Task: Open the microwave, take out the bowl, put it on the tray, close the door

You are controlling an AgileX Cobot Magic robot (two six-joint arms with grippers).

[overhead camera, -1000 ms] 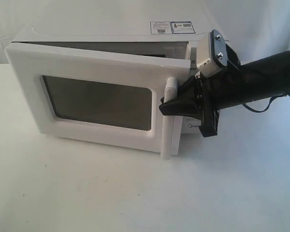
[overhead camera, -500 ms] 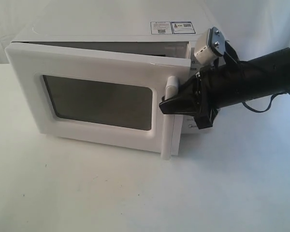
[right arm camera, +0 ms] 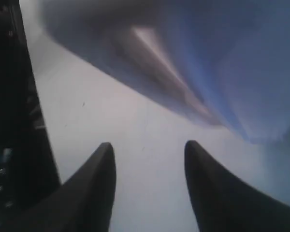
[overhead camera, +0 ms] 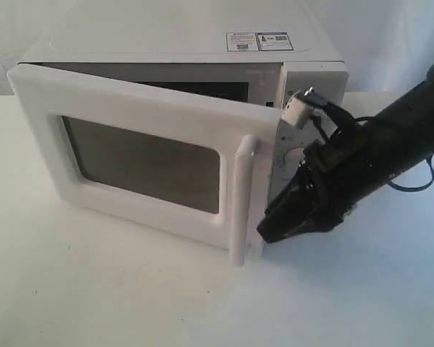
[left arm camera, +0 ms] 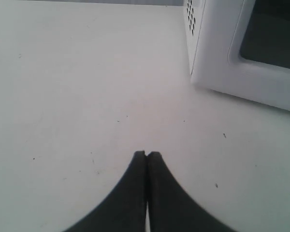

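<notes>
The white tabletop carries the microwave, which sits toward the back of the exterior view. Its long axis runs left to right there and its front faces the camera. It is a boxy white shell with two stickers near the right end of its top.

The door is hinged at the left and stands partly open. Its free edge is swung out toward the camera, leaving a dark wedge of cavity along the top; what lies inside cannot be told. The door is white with a dark rectangular window. An upright white bar handle runs along its free edge, and the bar's lower end comes close to the tabletop.

Right of the door the control panel is exposed. One round knob is partly hidden by the black right arm, which comes in from the right edge. The right gripper points down and left, well above the tabletop and just beside the handle, with a slim gap between them. In the blurred right wrist view its fingers stand well apart with nothing between them.

The left gripper has its fingers pressed together, holds nothing and hangs over bare tabletop. It is near the hinge-side corner of the microwave, whose side wall has vent holes.

Bare tabletop spreads in front of the door and to its left. The right arm takes up the space at the front right.
</notes>
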